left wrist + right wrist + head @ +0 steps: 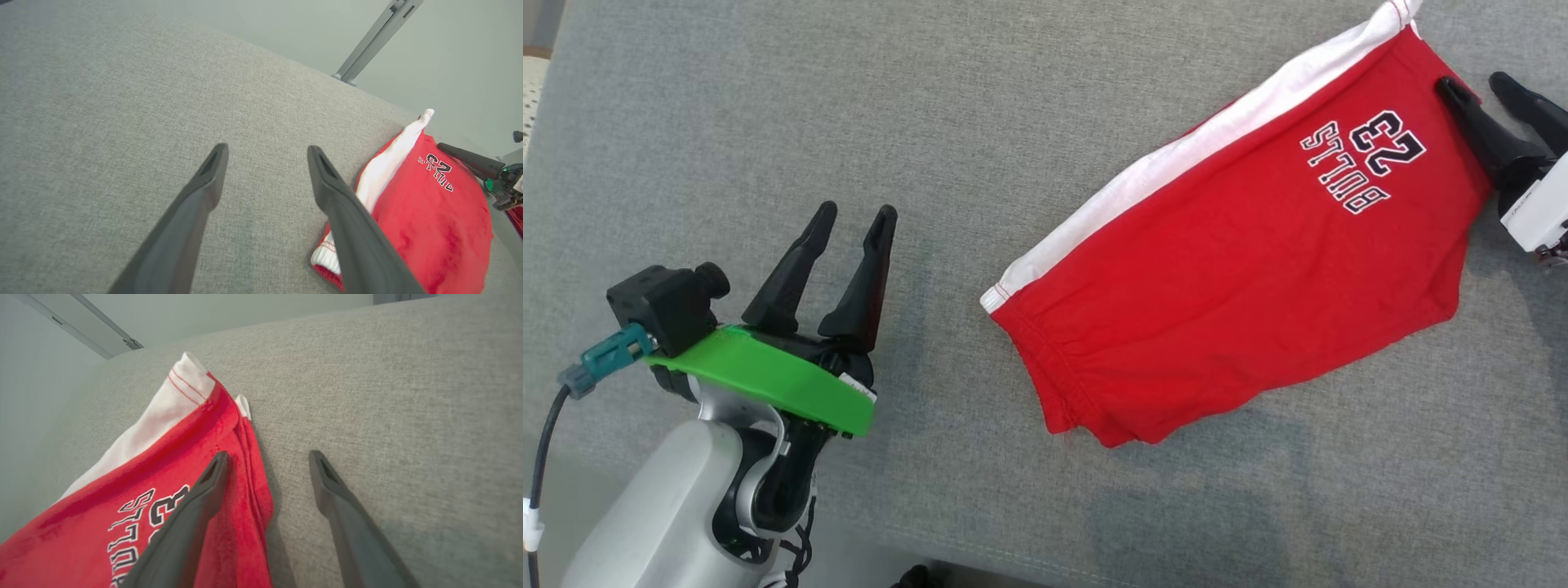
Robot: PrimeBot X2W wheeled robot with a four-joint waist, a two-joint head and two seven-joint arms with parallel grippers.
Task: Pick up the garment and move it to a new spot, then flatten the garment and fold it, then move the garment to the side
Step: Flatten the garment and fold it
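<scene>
The left end effector (858, 211) and right end effector (1472, 80) gape empty; we should pinch every layer of the red shorts (1241, 286) at upper right, lifting evenly.

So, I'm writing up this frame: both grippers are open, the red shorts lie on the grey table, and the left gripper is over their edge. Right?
No: the right gripper is over the edge of the shorts, as the right wrist view shows. The left gripper stands apart from them over the bare table. The rest holds.
</scene>
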